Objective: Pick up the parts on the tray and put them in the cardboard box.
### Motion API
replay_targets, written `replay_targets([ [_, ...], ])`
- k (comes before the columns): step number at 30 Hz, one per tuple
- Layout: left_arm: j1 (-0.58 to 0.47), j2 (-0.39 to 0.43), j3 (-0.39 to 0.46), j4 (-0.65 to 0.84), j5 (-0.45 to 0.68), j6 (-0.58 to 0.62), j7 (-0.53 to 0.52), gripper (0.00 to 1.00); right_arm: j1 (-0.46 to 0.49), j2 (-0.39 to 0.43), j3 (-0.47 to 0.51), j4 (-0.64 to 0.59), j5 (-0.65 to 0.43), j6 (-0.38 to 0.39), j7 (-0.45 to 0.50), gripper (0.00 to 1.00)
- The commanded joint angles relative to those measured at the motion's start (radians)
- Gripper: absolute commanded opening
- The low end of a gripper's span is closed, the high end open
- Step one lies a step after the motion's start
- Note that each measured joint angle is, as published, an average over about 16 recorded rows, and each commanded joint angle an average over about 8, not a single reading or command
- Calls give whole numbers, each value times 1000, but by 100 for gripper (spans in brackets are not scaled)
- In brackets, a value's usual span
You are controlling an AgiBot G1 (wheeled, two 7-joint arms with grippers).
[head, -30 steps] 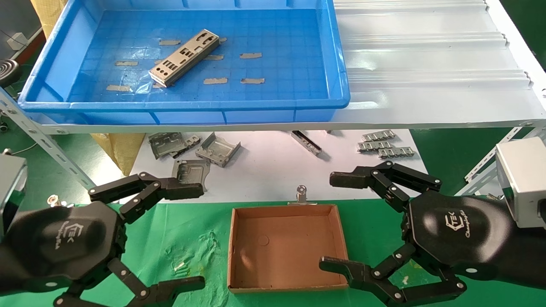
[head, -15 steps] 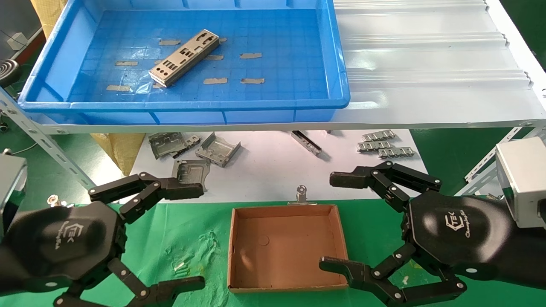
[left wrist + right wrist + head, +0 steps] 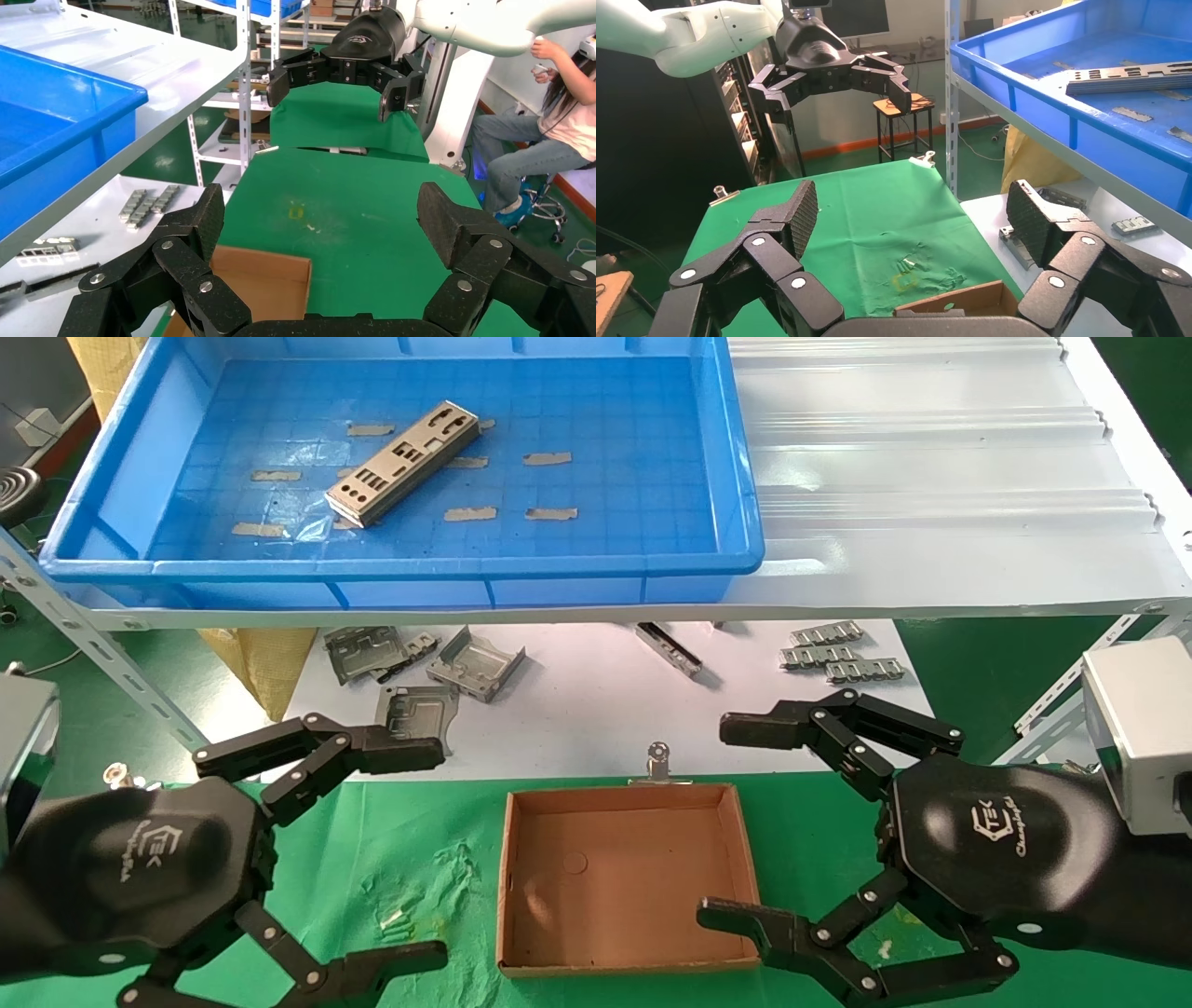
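Observation:
One silver-grey part [image 3: 402, 464] [image 3: 1130, 77] lies slantwise on the floor of the blue tray [image 3: 400, 565] [image 3: 1088, 133], up on the white shelf. The cardboard box [image 3: 624, 877] [image 3: 260, 281] [image 3: 961, 302] sits empty on the green cloth below, between my two hands. My left gripper [image 3: 438, 854] [image 3: 320, 225] hovers open just left of the box, holding nothing. My right gripper [image 3: 715, 822] [image 3: 912, 217] hovers open at the box's right side, its lower finger over the box's near right corner, also holding nothing.
The white corrugated sheet [image 3: 931, 477] lies on the shelf right of the tray. Under the shelf lie folded grey brackets [image 3: 424, 663], a narrow metal strip [image 3: 669, 647] and ridged strips [image 3: 838, 654]. A binder clip [image 3: 659, 764] stands behind the box. A seated person [image 3: 555, 126] is beyond the table.

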Motion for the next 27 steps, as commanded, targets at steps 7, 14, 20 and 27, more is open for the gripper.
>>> replay_targets([
  [7, 0, 0, 0, 0, 0, 0, 0, 100, 0, 0, 0, 0, 0, 0, 0, 100],
  [14, 0, 0, 0, 0, 0, 0, 0, 100, 0, 0, 0, 0, 0, 0, 0, 100],
  [20, 0, 0, 0, 0, 0, 0, 0, 100, 0, 0, 0, 0, 0, 0, 0, 100],
  [27, 0, 0, 0, 0, 0, 0, 0, 100, 0, 0, 0, 0, 0, 0, 0, 46],
])
